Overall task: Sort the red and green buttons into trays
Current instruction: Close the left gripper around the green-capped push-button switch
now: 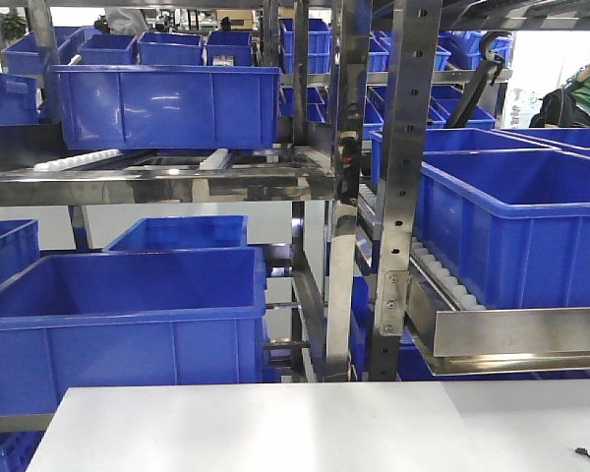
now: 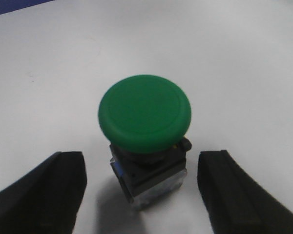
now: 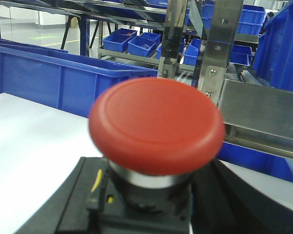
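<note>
Base grip for likely light, rigid green button (image 2: 144, 117), 12 o'clock of parted left gripper (image 2: 142, 163); red button (image 3: 156, 124) clamped in right gripper (image 3: 146, 207).

The green button (image 2: 144, 113) stands upright on the white table (image 2: 224, 58). Its smooth domed cap is wider than the dark blocky base under it. It sits between the spread fingers of my left gripper (image 2: 142, 163), touching neither. The red button (image 3: 156, 124) is upright too, with a glossy cap over a silver collar and a dark base with yellow marks, clamped in my right gripper (image 3: 146, 204).
</note>
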